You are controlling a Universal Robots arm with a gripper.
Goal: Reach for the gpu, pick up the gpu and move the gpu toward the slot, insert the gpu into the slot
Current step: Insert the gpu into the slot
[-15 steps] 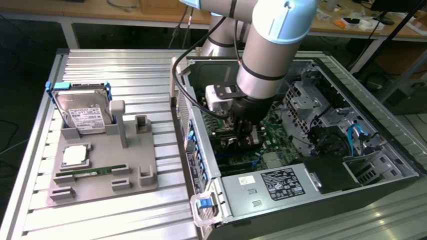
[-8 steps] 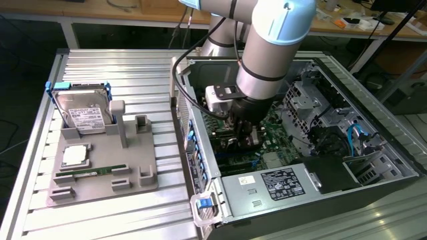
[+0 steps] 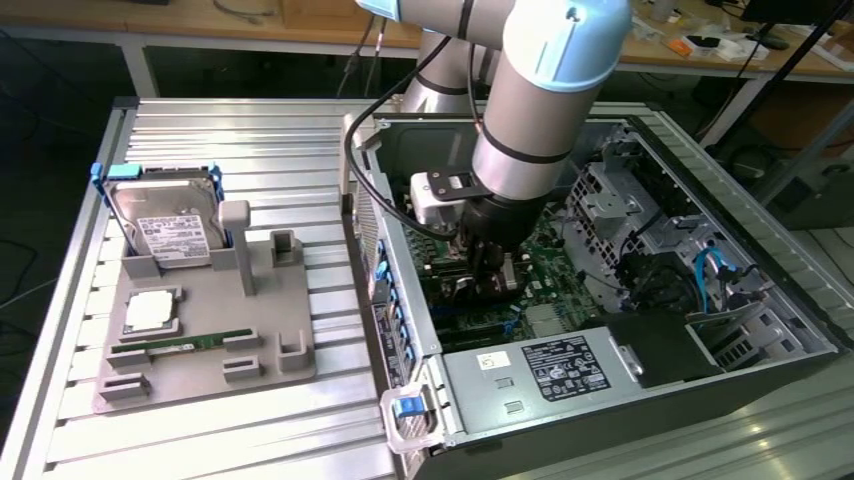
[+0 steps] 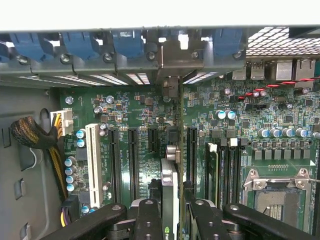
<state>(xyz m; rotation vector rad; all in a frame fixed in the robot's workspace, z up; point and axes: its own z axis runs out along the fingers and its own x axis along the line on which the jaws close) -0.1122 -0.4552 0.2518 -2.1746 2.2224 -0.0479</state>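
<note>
Inside the open computer case (image 3: 400,300), my gripper (image 3: 487,272) reaches down over the green motherboard (image 3: 547,255). It is shut on the gpu (image 3: 465,288). In the wrist view the gpu (image 4: 169,185) stands edge-on between my two black fingers (image 4: 150,220), at right angles to the motherboard (image 4: 135,105). Its silver end bracket (image 4: 171,90) reaches the opening in the case's rear panel. The card's lower edge lies in line with the row of long black connectors (image 4: 133,160). The slot is hidden under the card, and I cannot tell whether the card is seated.
A white connector (image 4: 92,165), a cable bundle (image 4: 35,137) and the processor socket (image 4: 280,200) flank the card. The power supply (image 3: 561,365) sits at the case's near end. Outside, a grey fixture (image 3: 200,330) holds a hard drive (image 3: 167,230) and a memory stick (image 3: 180,343).
</note>
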